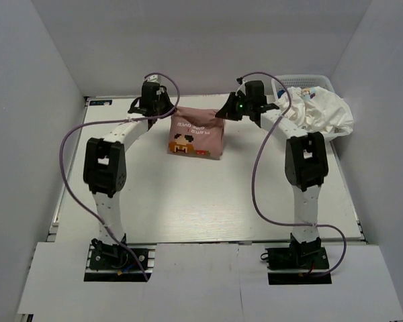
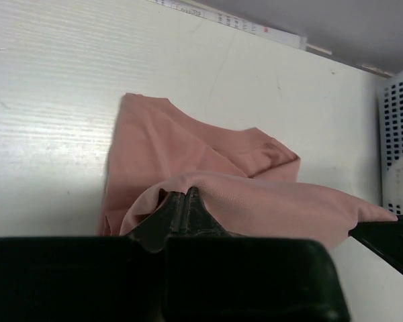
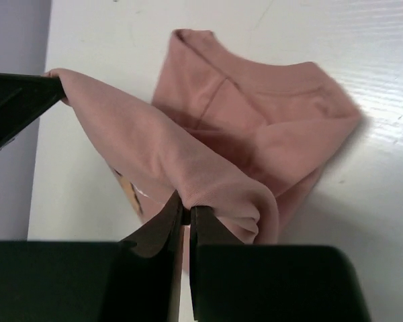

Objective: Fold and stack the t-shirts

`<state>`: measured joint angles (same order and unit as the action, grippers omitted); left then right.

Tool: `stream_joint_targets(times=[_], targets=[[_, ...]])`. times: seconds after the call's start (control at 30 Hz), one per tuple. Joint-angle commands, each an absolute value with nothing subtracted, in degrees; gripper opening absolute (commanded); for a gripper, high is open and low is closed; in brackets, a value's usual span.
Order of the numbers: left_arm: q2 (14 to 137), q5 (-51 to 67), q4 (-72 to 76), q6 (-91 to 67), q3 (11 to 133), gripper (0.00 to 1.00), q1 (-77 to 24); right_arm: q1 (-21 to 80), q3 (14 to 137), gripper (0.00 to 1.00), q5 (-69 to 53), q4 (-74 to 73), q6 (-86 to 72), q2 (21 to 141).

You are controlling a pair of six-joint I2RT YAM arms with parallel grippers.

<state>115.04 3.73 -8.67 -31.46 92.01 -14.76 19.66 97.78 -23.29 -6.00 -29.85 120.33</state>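
Observation:
The dusty pink t-shirt hangs at the back middle of the table, its orange-red print facing the camera upside down. My left gripper is shut on its upper left edge, and my right gripper is shut on its upper right edge. In the left wrist view my gripper pinches a fold of pink t-shirt, the rest lying on the table. My right gripper pinches the pink t-shirt in the right wrist view. A crumpled white t-shirt lies in the basket at back right.
A white slotted basket stands at the back right corner, also seen as the basket at the right of the left wrist view. Grey walls close in the table on three sides. Purple cables loop from both arms.

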Motion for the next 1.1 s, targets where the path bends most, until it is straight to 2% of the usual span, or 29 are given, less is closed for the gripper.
stream_joint_targets(times=[0.0,0.03,0.07,0.1,0.13,0.17,0.23,0.3,0.37,0.5,0.63,0.8,0.93,1.07], targets=[[119.51,6.76,-6.08,-31.38,98.43,0.00,-12.84,17.49,106.07,0.00,-27.33,-4.57,-30.15,128.36],[122.75,8.07,-5.19,-32.16,100.26,0.00,-12.83,17.49,110.78,0.14,-27.33,-2.92,-29.28,129.89],[124.09,8.96,-4.14,-32.17,101.07,0.10,-12.14,16.79,112.48,0.41,-27.07,-2.90,-28.31,131.47],[125.32,9.66,-2.83,-33.04,101.94,0.25,-11.43,16.70,118.07,0.81,-26.55,-3.51,-27.26,137.49],[126.55,11.67,-2.81,-33.05,104.74,0.90,-11.43,16.44,121.34,0.90,-25.59,-8.65,-26.29,139.29],[129.17,13.43,-2.81,-33.05,107.03,1.00,-11.43,16.26,129.82,0.90,-24.71,-10.09,-26.28,142.09],[131.39,16.16,-9.10,-30.95,115.00,1.00,-10.90,15.74,131.40,0.90,-23.56,-10.73,-26.63,141.26],[132.01,16.17,-10.72,-30.15,116.89,1.00,-11.42,16.43,122.99,0.90,-21.98,-6.19,-26.63,137.75],[130.35,17.31,-9.41,-29.36,114.27,1.00,-11.43,16.79,111.79,0.90,-21.27,-1.17,-25.76,129.92],[124.73,17.84,-4.14,-28.04,104.53,1.00,-12.65,17.93,105.48,0.90,-22.66,-1.41,-24.78,123.76],[123.49,23.54,-0.01,-28.21,100.02,1.00,-13.18,19.24,99.41,0.90,-27.50,-0.88,-25.93,122.35],[128.91,27.41,-0.08,-29.96,101.41,1.00,-13.71,20.65,94.40,0.90,-30.32,4.39,-28.47,123.48],[133.32,28.04,-6.05,-30.67,106.08,1.00,-13.71,20.48,93.96,0.90,-29.09,3.96,-28.65,127.08],[133.86,24.44,-7.20,-31.20,103.81,1.00,-13.71,20.39,93.69,0.90,-28.84,2.91,-28.56,129.46]])
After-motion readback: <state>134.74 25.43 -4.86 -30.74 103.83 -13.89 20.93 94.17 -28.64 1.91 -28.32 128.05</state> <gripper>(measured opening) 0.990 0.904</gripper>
